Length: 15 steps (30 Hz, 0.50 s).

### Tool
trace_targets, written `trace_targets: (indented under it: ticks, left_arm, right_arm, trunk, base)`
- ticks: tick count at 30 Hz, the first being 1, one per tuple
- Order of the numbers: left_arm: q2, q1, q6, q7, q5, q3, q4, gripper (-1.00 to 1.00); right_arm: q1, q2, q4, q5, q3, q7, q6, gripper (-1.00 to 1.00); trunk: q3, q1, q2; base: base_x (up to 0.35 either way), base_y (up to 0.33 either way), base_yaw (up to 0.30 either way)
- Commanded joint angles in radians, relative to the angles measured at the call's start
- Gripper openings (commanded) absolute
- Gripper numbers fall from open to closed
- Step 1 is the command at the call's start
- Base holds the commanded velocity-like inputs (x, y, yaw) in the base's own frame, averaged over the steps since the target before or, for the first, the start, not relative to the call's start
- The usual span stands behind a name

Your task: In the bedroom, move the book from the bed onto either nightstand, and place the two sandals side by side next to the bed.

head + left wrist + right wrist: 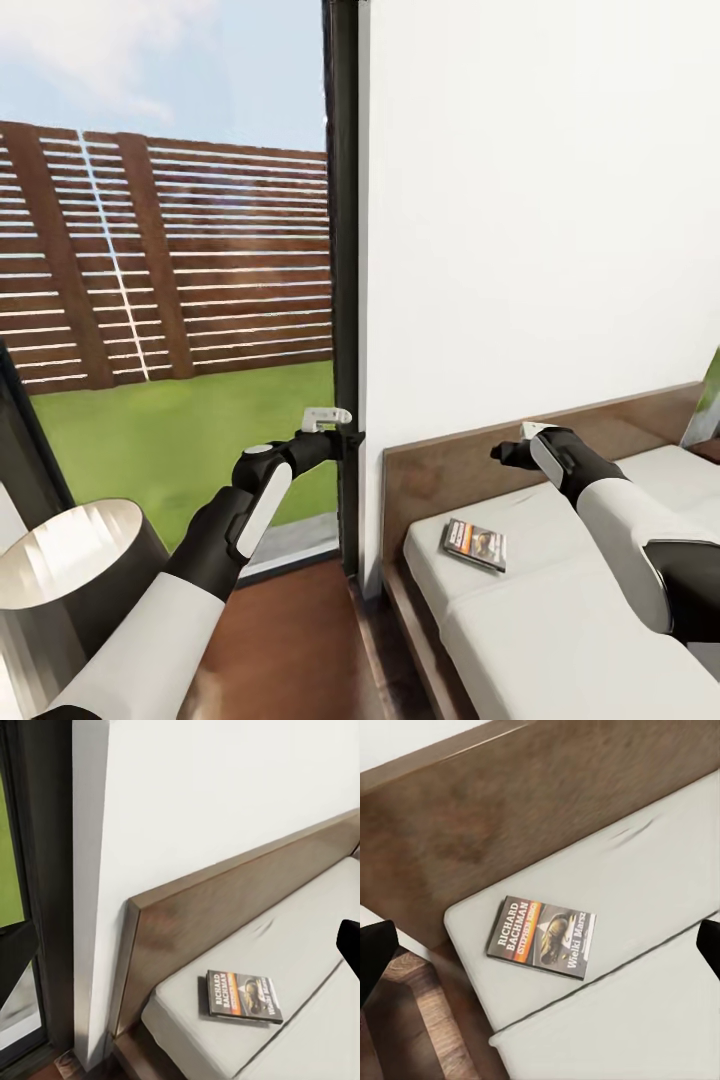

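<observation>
The bedroom has a white wall point(540, 200) and a brown plank floor point(290, 650). A tall dark-framed window point(340, 250) at the left of the head view shows grass and a slatted fence point(170, 270).

The bed point(560, 600) stands against the wall, with a dark-brown frame, a headboard point(440, 470) and an off-white mattress. A seam runs across the mattress top.

A lamp shade point(70, 570) with a pale inside stands low at the left of the head view.

The left arm reaches forward in front of the window. The left tool point(327, 415) is level with the window frame, near the headboard's end, clear of the bed. Its jaw state cannot be determined.

The right arm extends over the mattress. The right tool point(522, 440) is above the mattress in front of the headboard, clear of the book. In the right wrist view, two dark finger tips point(375, 952) show at opposite edges with a wide gap, so the jaws stand apart and hold nothing.

The book point(475, 545) lies flat, cover up, on the mattress near its corner beside the headboard. It lies just on the headboard side of the seam. The cover is dark with an orange band and white lettering. It also shows in the left wrist view point(243, 996) and the right wrist view point(541, 936).
</observation>
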Motion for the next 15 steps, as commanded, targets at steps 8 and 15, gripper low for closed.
trace_targets:
  ticks: [8, 15]
  left_arm:
    - [0.0, -0.001, 0.005, -0.002, 0.0, 0.001, 0.001, 1.0]
    - [0.0, -0.001, 0.005, -0.002, 0.0, 0.001, 0.003, 1.0]
  right_arm:
    - [0.0, -0.001, -0.002, -0.009, 0.006, -0.003, 0.005, 1.0]
    - [0.0, -0.001, -0.002, -0.01, 0.005, -0.003, 0.003, 1.0]
  trunk:
    - [0.024, -0.031, 0.055]
    - [0.046, -0.058, 0.104]
  base:
    - [0.0, 0.0, 0.0]
    - [0.008, 0.003, 0.0]
